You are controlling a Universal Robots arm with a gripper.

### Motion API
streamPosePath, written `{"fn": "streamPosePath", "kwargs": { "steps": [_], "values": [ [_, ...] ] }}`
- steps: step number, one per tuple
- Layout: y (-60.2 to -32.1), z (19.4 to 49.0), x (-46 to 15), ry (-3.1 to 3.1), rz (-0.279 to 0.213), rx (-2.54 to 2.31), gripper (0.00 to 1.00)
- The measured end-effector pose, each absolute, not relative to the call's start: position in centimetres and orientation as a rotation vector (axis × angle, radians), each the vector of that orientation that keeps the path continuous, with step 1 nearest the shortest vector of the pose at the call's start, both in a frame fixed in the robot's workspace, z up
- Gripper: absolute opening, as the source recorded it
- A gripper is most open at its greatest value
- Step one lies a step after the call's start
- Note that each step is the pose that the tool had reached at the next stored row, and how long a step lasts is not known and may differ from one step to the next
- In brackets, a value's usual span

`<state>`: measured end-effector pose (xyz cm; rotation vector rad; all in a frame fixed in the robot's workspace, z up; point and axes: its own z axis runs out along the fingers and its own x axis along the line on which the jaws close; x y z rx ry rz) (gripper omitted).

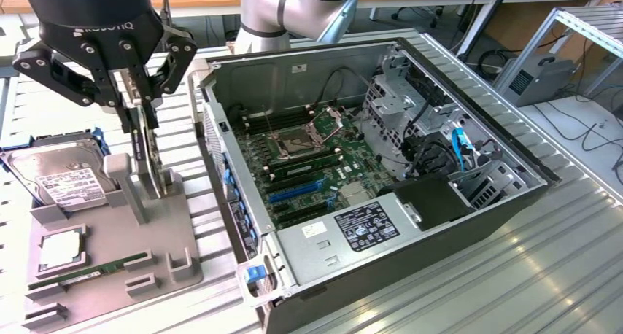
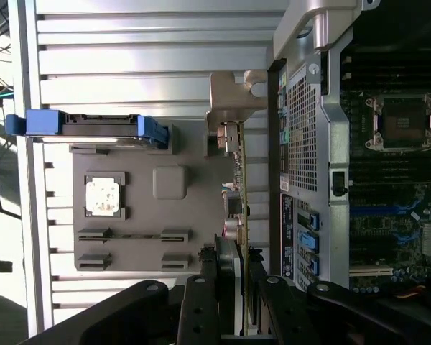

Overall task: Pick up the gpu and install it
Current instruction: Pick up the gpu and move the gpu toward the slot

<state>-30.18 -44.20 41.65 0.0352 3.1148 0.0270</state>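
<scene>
The gpu (image 1: 149, 157) is a slim dark card with a silvery end bracket (image 2: 228, 100). It stands on edge at the grey holder tray (image 1: 117, 239), on the exterior view's left. My gripper (image 1: 139, 119) comes down from above with one finger on each flat side of the card's upper edge, shut on it. The card's lower edge is level with the holder's posts, and I cannot tell whether it still rests in them. In the wrist view the gpu (image 2: 235, 194) runs edge-on away from my gripper (image 2: 233, 269), beside the open PC case (image 1: 389, 203).
On the tray a silver hard drive (image 1: 57, 179) in blue rails leans at the far end. A CPU (image 1: 60, 250) and a thin green RAM stick (image 1: 90, 270) lie nearer. The case's motherboard (image 1: 311, 155) has blue slots (image 1: 294, 192). Ridged metal table (image 1: 506, 276) surrounds everything.
</scene>
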Motion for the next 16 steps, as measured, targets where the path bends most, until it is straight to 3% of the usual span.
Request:
{"fn": "streamPosePath", "kwargs": {
  "steps": [16],
  "values": [
    [-44.2, 41.6, -27.8, 3.115, 0.027, 0.035, 0.27]
  ]
}}
